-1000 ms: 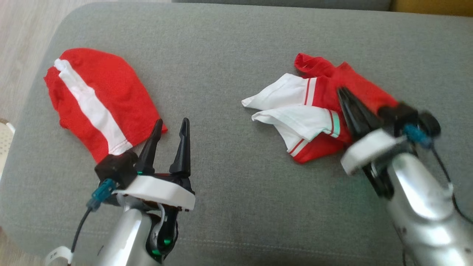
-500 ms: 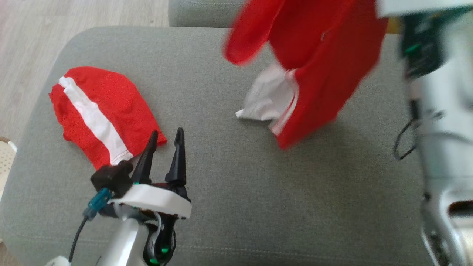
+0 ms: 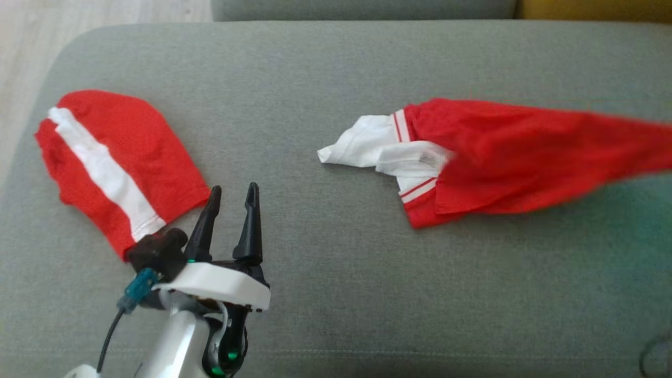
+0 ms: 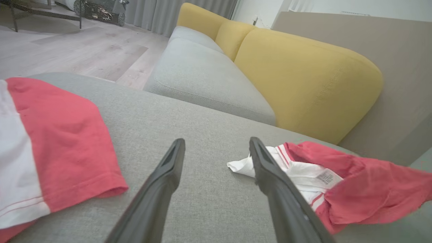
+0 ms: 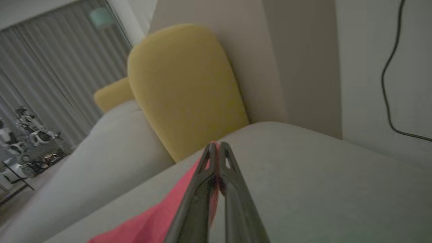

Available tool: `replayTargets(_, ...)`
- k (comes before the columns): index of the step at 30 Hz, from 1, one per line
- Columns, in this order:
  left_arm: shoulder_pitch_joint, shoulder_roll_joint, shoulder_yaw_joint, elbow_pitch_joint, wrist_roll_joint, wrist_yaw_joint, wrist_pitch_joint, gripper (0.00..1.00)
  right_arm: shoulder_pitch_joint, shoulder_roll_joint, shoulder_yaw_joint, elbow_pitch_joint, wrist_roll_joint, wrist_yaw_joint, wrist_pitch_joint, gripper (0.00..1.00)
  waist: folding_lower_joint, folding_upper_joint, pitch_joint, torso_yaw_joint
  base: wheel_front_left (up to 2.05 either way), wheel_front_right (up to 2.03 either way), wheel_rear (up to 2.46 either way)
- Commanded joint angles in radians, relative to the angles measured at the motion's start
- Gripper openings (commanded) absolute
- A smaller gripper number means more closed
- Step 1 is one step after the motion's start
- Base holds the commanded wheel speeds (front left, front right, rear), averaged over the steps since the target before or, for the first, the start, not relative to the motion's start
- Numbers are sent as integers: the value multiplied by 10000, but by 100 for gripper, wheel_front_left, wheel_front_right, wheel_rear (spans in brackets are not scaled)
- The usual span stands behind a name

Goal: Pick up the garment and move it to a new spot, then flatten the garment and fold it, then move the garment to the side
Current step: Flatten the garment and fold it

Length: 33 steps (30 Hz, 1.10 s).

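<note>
Clamps the right pincer (image 5: pixel 218 145) on the red-and-white garment (image 3: pixel 499 152), both dark fingers pressed together with a strip of red cloth pinched between them near the tips. Holds that garment stretched into a long, blurred red tail running to the right edge of the head view, with its white end bunched on the grey cushion (image 3: pixel 336 294) near the middle. Points the right fingers toward the yellow backrest (image 5: pixel 182 87) in the right wrist view, over the cushion's far part. Holds the left pincer (image 3: pixel 233 188) at the lower left of the head view, with the pale forearm (image 3: pixel 173 341) rising from the bottom edge, fingers apart and pointing up the view with nothing between them. Sets those fingertips just beside the hem of a second red garment (image 3: pixel 126 152) with a white stripe, spread flat on the cushion's left side and well apart from the first. Cannot tell whether the left fingertips touch the cushion
</note>
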Motion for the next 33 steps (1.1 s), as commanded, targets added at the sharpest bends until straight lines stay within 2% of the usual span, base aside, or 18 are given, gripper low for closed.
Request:
replayTargets(1, -542, 30, 252, -304, 91, -47, -51, 100, -100, -251, -176, -179, -371, -7, -169, 0, 0, 0, 142, -181, 0, 0, 0)
replayTargets(4, -618, 30, 276, -256, 193, -62, -51, 100, 278, -75, -837, 373, -1013, -7, -145, 0, 0, 0, 236, -418, 0, 0, 0)
replayTargets(5, -643, 30, 277, -230, 228, -75, -51, 100, 332, -3, -974, 532, -1262, -7, -120, 9, 0, 0, 260, -487, 0, 0, 0)
replayTargets(6, -670, 30, 274, -206, 259, -88, -51, 100, 341, 86, -1027, 642, -1509, -7, -113, 68, 0, 0, 284, -557, 0, 0, 0)
replayTargets(7, -699, 30, 271, -186, 281, -100, -51, 100, 307, 221, -1034, 720, -1663, -7, -99, 100, 0, 0, 301, -626, 0, 0, 0)
replayTargets(16, -924, 30, 163, -124, 291, -100, -51, 100, 227, 831, 100, 441, -2466, -7, -140, 100, 0, 0, 339, -907, 0, 0, 0)
replayTargets(20, -930, 30, 161, -148, 217, -95, -51, 100, 608, 1047, 1854, -688, -2074, -7, -285, 100, 0, 0, 198, -909, 0, 0, 0)
replayTargets(23, -872, 30, 207, -223, 171, -84, -51, 100, 1368, 961, 3435, -1905, -1698, -7, -359, 100, 0, 0, 77, -865, 0, 0, 0)
replayTargets(26, -798, 30, 192, -300, 144, -135, -51, 100, 2263, 835, 4588, -3013, -1508, -7, -389, 100, 0, 0, -40, -777, 0, 0, 0)
replayTargets(30, -602, 30, 120, -501, 218, -313, -51, 100, 3180, 949, 5209, -4361, -1377, -7, -397, 100, 0, 0, -132, -686, 0, 0, 0)
replayTargets(33, -466, 30, 141, -607, 255, -310, -51, 100, 3611, 973, 5513, -4846, -1714, -7, -399, 100, 0, 0, -148, -621, 0, 0, 0)
